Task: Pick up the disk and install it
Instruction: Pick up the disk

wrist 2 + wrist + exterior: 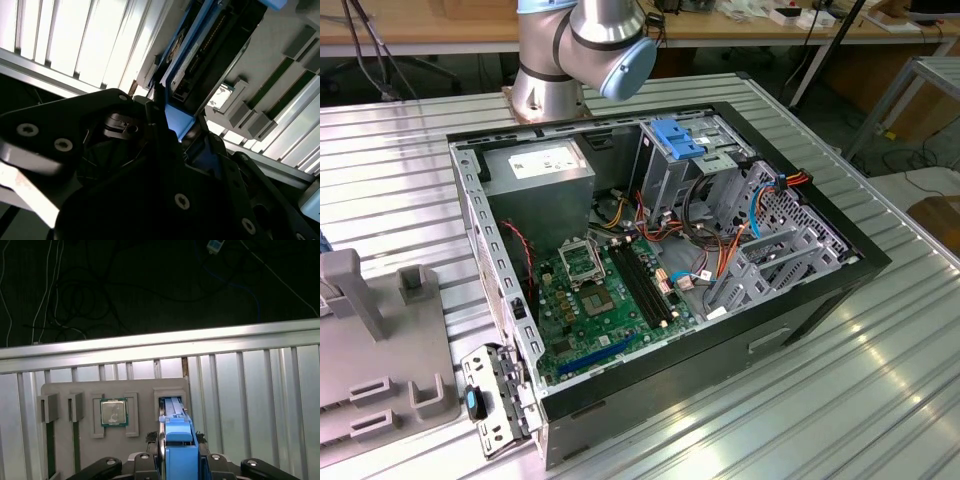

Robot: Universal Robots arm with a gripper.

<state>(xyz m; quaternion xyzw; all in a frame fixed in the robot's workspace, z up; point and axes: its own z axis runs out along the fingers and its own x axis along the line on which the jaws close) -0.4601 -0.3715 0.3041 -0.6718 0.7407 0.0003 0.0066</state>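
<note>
First wrist view: black two-finger tool (176,439) closed narrow on flat silver-grey metal disk (178,427), fingers against its light-blue plastic rails. Disk stood on edge, far end ahead of tool in slot of grey plastic tray (65,390) on ribbed aluminium bench (250,390). Square green-edged processor chip (114,412) sat in tray recess, off to tool's side.

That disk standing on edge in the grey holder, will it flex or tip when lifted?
Probably stiff: the disk looks like a flat body in blue plastic rails. Standing on edge in the grey holder slot, it could tip once freed.
</note>
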